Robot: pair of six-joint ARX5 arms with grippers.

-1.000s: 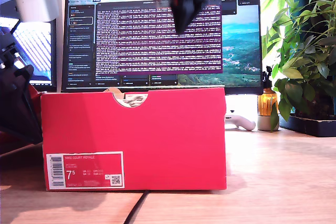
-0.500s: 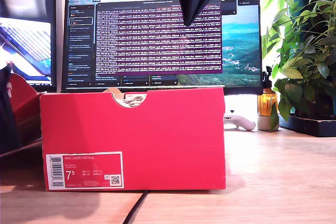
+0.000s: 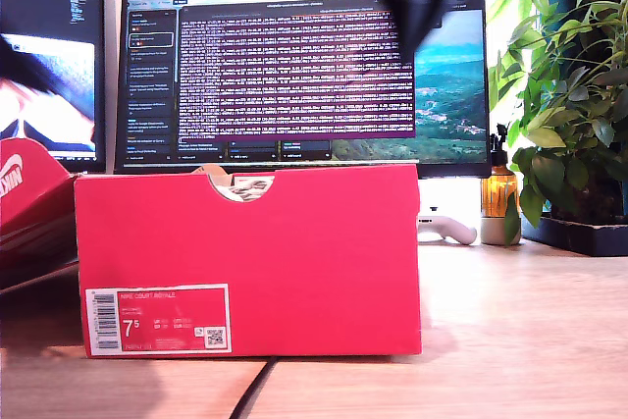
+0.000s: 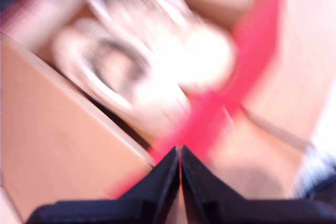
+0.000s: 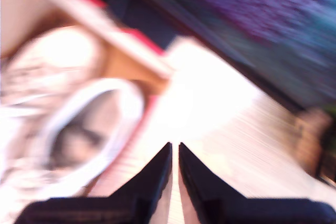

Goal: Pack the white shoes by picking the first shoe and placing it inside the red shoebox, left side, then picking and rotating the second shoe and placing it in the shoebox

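The red shoebox [image 3: 250, 260] stands on the bench [image 3: 510, 340], white shoes [image 5: 68, 129] lying inside — packing looks done. To its left, the lid [image 3: 29, 198] is now uncovered. My first gripper [image 4: 180, 153] and second gripper [image 5: 175, 148], both pressed together and empty, have lifted clear — one arm slid toward the exterior view's right, open room above the rim.

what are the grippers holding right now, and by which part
Nothing. My first gripper and my second gripper both show jaws closed together with nothing between them. The white shoes lie in the red shoebox, clear of both.
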